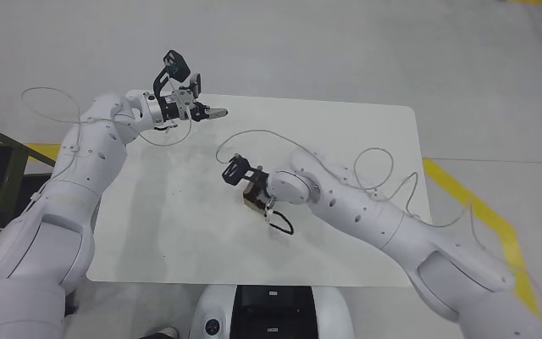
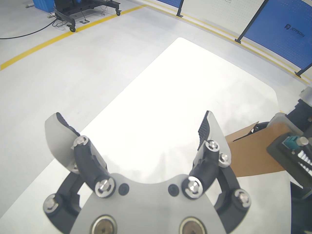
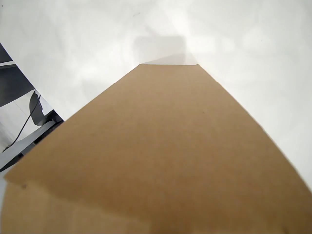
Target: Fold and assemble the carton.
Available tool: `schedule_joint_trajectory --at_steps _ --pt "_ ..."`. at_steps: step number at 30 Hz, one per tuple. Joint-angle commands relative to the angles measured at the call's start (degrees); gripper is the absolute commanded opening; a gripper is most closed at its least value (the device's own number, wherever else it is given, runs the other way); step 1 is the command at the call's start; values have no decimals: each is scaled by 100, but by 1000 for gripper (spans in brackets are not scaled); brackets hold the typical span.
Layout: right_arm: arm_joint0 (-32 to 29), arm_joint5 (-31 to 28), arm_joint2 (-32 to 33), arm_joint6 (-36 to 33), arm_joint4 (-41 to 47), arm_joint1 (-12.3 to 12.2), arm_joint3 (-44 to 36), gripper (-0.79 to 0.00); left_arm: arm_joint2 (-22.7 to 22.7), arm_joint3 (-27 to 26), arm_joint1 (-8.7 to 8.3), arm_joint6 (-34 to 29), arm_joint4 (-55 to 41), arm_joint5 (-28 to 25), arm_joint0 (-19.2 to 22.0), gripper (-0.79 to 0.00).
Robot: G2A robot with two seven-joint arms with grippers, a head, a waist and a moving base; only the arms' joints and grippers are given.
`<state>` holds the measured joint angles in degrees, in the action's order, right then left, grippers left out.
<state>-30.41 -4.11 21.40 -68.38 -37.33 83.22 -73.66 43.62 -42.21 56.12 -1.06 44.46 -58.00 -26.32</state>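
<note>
Cardboard carton (image 1: 251,202) at centre of table (image 1: 356,136), close under right gripper (image 1: 254,190); whether gripped, impossible to tell; left gripper (image 2: 132,120) spread wide, empty, near far corner; apparently mid-fold; next likely needs left brought across to open flap (image 2: 246,129).

white 2-armed robot
rounded arm shells (image 1: 85,161), thin pale cables (image 1: 254,133) looped alongside; silver left gripper (image 2: 132,122), black ribbed pads (image 2: 201,129), round screws (image 2: 193,187).
</note>
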Motion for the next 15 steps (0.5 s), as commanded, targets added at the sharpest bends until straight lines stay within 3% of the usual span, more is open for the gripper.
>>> schedule_joint_trajectory --at_steps 1,15 --pt "16 14 -41 -31 -51 49 69 -785 0 0 0 0 0 0 0 0" --pt "41 17 -170 -154 -390 322 473 -785 0 0 0 0 0 0 0 0"
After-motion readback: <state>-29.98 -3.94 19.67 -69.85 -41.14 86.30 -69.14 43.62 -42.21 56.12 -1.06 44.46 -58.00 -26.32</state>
